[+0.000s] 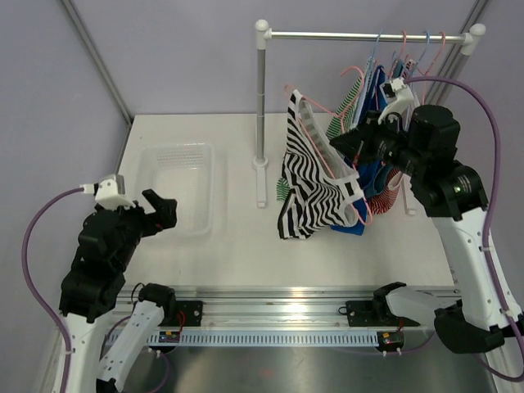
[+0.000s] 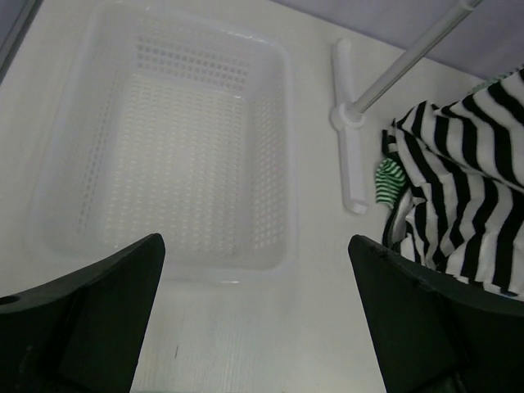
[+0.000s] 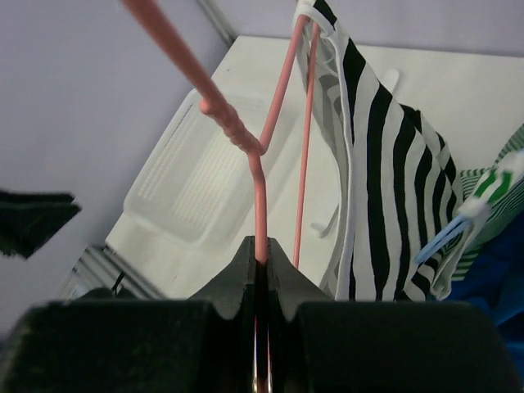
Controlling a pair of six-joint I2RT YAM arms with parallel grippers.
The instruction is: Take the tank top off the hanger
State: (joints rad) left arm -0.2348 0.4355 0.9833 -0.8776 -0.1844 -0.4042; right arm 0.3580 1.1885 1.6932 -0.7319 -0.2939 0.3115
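While right gripper (image 3: 260, 258) clamps hanger (image 3: 259, 192) — basket (image 3: 192, 192) nearby.

Robot lab cell, no mistaking it. Plain lilac-grey panel walls (image 1: 49, 65) all round, aluminium frame strut (image 1: 97, 57) slanting up back corner. Bare white table (image 1: 221, 246) as work surface. Slotted aluminium rail (image 1: 278, 315) along near edge, carrying both machines: left arm (image 1: 102, 254), right arm (image 1: 458, 205), black joints, white shells. Purple cable (image 1: 495, 131) looping off wrist camera. Staged props on top: small garment rack (image 1: 360, 35), coloured hangers (image 1: 409, 49) bunched at one end, perforated white basket (image 1: 211, 184) beside it.
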